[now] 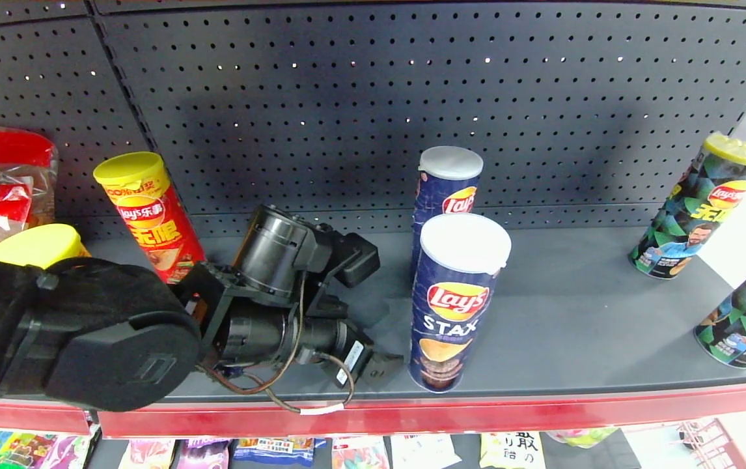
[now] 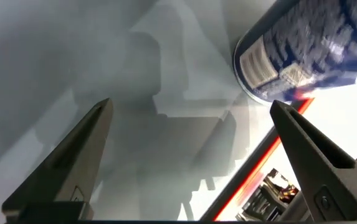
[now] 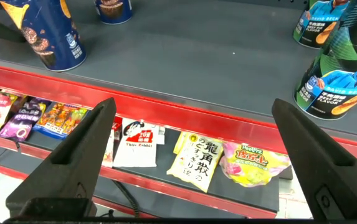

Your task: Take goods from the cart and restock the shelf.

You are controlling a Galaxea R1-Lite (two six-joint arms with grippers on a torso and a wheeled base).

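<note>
Now the left tool [image 1: 387, 366] lies low over the shelf [image 1: 575, 312] in the lower middle of the head view, its jaws apart with nothing between them. The front blue can [image 1: 454, 306] stands upright just right of the tool's tips, near but not touching, close to the shelf's red edge [image 1: 542, 410]. In the left wrist view the left tool [image 2: 190, 162] gapes over bare shelf, and the can's base [image 2: 303, 50] sits beyond one finger, outside the gap. A rear blue can [image 1: 444, 185] stands directly behind the front one. A red can [image 1: 148, 208] stands at centre left, two green cans [image 1: 698, 208] at far right. The right tool [image 3: 190, 162] is spread wide and empty in front of the red edge, above packets [image 3: 197, 155] on a lower shelf.
</note>
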